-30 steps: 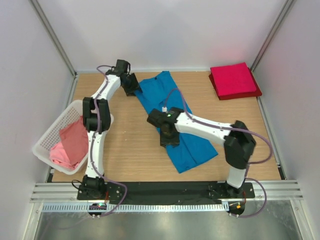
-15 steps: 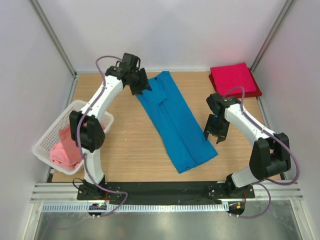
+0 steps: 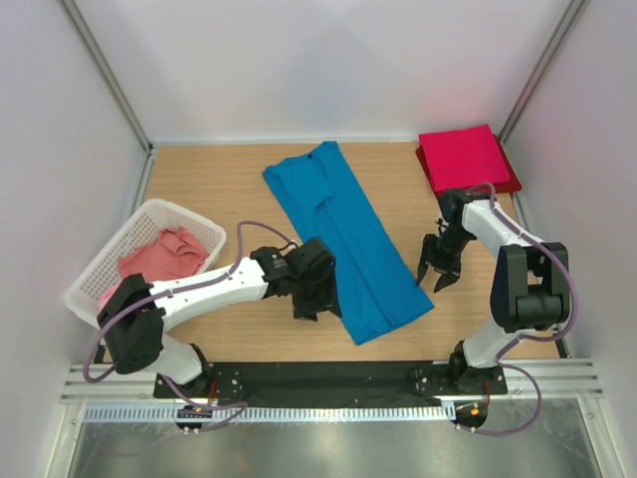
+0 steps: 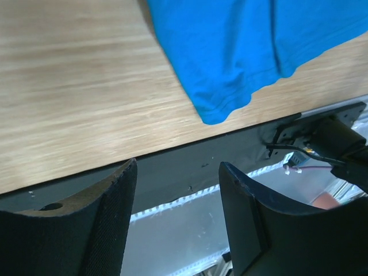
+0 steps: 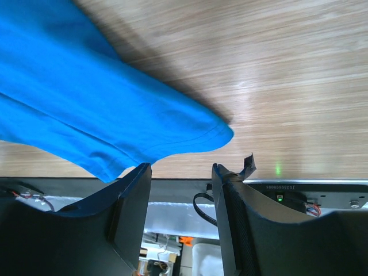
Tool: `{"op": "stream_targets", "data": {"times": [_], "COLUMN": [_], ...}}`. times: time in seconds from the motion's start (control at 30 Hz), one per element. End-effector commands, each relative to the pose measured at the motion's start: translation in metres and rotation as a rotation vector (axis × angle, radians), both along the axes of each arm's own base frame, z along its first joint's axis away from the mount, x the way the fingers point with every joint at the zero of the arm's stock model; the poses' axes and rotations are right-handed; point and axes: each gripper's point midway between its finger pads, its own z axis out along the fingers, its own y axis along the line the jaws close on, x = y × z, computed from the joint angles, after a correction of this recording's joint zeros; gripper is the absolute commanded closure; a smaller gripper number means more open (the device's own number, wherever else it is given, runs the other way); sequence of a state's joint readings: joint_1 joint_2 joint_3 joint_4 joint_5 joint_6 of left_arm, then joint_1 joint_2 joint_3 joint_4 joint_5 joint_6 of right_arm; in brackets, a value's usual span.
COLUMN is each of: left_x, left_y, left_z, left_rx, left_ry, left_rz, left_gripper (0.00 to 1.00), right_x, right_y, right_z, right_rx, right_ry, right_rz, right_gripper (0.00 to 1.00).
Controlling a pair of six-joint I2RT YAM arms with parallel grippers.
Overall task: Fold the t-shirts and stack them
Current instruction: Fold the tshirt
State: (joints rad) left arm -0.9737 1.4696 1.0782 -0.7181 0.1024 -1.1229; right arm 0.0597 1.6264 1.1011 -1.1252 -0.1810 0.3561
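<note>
A bright blue t-shirt (image 3: 343,234) lies folded lengthwise in a long strip, running diagonally across the table's middle. Its near end shows in the left wrist view (image 4: 241,52) and the right wrist view (image 5: 98,109). My left gripper (image 3: 311,307) is open and empty, just left of the strip's near end. My right gripper (image 3: 438,277) is open and empty, just right of the strip's near end. A crimson red t-shirt (image 3: 466,159) lies folded at the back right. Salmon pink shirts (image 3: 159,257) lie in the white basket (image 3: 100,274) at the left.
The black base rail (image 3: 328,376) with both arm mounts runs along the table's near edge. Grey frame posts and white walls close in the left, right and back sides. Bare wood lies between the basket and the blue shirt.
My left arm has swung from the shirt's far end down to its near left side. My right gripper has moved to the right, beside the near end. The blue shirt has not moved.
</note>
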Motion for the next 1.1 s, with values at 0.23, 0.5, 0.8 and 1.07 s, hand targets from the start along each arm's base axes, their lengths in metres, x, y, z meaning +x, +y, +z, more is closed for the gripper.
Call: {"op": "stream_targets", "data": {"times": [0.23, 0.5, 0.8, 1.07], "left_x": [-0.021, -0.033, -0.044, -0.041], "left_y": [-0.053, -0.058, -0.064, -0.071], "left_z": [-0.033, -0.065, -0.084, -0.091], "left_rx": [-0.083, -0.069, -0.071, -0.072], "left_ry": [0.05, 0.143, 0.19, 0.187], "left_rz": [0.064, 0.137, 0.17, 0.191], "left_gripper": [0.37, 0.41, 0.45, 0.56], "right_x": [-0.008, -0.013, -0.02, -0.022], "right_y": [-0.007, -0.023, -0.026, -0.025], "right_z": [-0.022, -0.039, -0.048, -0.047], "right_rx": [0.031, -0.031, -0.035, -0.039], "right_ry": [0.096, 0.141, 0.157, 0.157], "right_rz": [-0.009, -0.033, -0.059, -0.07], "right_gripper": [0.44, 0.48, 0.51, 0.62]}}
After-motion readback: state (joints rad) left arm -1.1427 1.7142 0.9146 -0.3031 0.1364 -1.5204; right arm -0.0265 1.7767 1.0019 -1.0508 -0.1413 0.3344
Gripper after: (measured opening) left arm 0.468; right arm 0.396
